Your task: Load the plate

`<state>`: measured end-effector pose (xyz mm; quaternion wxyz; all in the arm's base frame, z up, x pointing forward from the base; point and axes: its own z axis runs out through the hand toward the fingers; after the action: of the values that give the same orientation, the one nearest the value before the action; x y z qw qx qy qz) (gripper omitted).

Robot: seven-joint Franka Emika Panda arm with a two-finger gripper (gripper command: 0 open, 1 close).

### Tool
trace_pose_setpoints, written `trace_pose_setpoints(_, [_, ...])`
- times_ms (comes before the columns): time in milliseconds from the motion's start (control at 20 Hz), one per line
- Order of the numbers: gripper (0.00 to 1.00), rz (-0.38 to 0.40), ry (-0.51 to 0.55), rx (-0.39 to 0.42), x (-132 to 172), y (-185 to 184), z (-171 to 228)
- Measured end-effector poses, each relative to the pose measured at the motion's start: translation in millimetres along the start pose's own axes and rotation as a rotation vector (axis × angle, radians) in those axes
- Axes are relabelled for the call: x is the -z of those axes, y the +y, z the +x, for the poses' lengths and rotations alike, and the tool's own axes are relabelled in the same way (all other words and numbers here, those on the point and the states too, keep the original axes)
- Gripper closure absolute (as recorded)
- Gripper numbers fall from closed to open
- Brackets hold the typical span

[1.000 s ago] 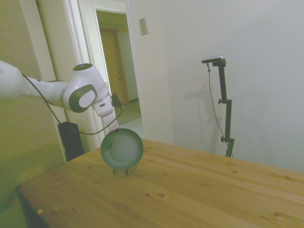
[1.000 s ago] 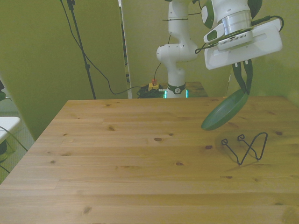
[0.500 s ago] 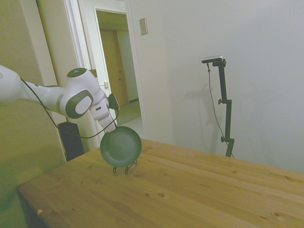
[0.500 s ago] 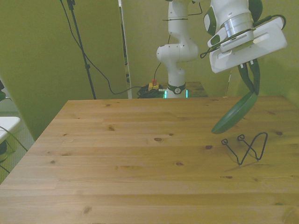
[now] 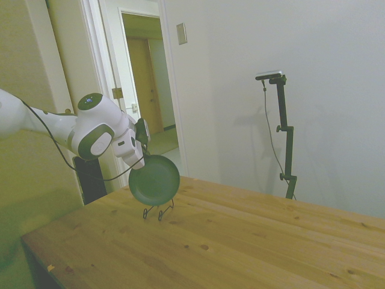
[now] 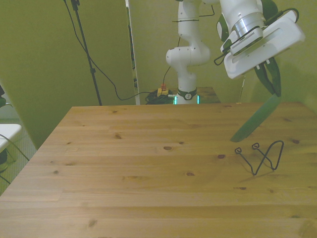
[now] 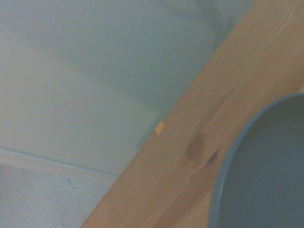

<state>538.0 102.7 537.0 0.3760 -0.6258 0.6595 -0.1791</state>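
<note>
Claw (image 6: 271, 82) clenched on plate (image 6: 255, 119) rim, right of frame; plate hangs tilted, edge-on, just above wire rack (image 6: 260, 156) on desk (image 6: 148, 173). Judgement: align lower rim with rack slot, descend slowly, release only once seated.

Pale wooden plank bench (image 6: 148, 163) carrying one thin black bent-wire rack (image 6: 260, 156).

The bench top is light knotty wood, its boards running across the front view, with dark knots scattered over the grain. The wire rack (image 5: 157, 210) stands directly on the boards near the front view's right edge, its two small loops toward the middle of the bench and a taller bend behind them. The wrist view shows the bench edge (image 7: 190, 142) with a knot and a small orange mark.
</note>
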Motion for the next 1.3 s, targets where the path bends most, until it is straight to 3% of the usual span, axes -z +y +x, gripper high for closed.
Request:
trace_pose_setpoints(700, [1.00, 0.186, -0.007, -0.017, -26.7, 35.3, -18.5])
trace_pose_setpoints(1300, [1.00, 0.270, 0.005, -0.014, -50.2, 59.6, -14.6])
